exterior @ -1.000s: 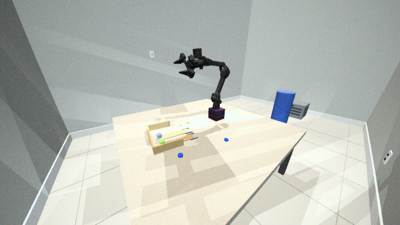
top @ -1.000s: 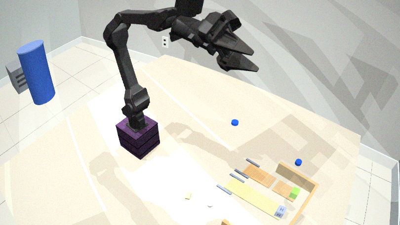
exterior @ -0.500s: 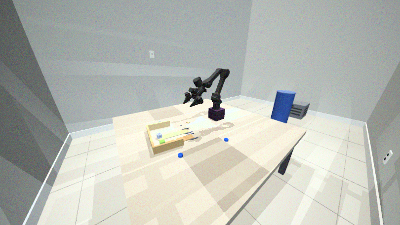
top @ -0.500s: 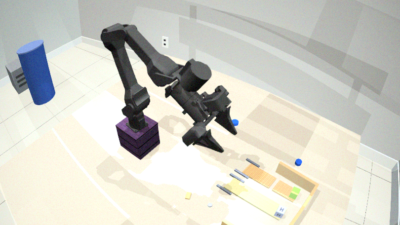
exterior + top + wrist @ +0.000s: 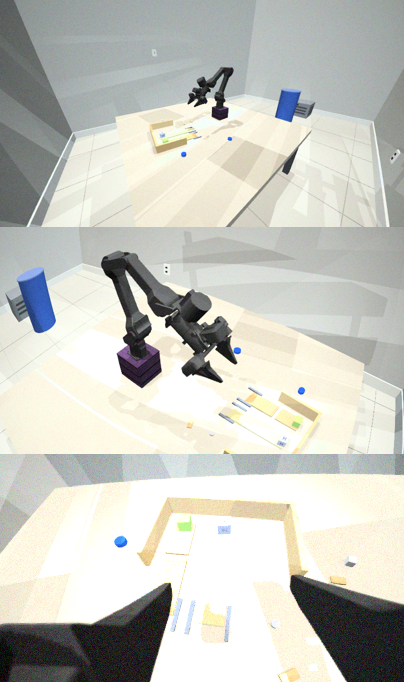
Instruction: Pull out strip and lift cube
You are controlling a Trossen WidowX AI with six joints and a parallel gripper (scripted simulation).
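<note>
My gripper [image 5: 229, 372] [image 5: 192, 104] [image 5: 230, 584] is open and empty, high above the table and short of the strips. The labelled cube [image 5: 282, 440] [image 5: 162, 135] [image 5: 224, 528], pale blue with an H, stands on the far end of a pale yellow strip [image 5: 235, 413] [image 5: 214, 616]. Glare washes out most of that strip; no break shows in it. Beside it, an orange-yellow ribbed strip is in two parts with a gap: a near part [image 5: 263, 403] and a far part [image 5: 287, 419] [image 5: 177, 546]. A green cube [image 5: 297, 421] [image 5: 165, 140] [image 5: 184, 524] stands on the far part.
A low wooden wall [image 5: 299, 407] [image 5: 170, 146] [image 5: 227, 507] surrounds the strips' far ends on three sides. Thin blue-grey bars [image 5: 255, 391] [image 5: 228, 624] flank the near ends. Blue discs [image 5: 301, 391] [image 5: 229, 138], a grey disc [image 5: 212, 433] and an orange block [image 5: 190, 424] lie outside.
</note>
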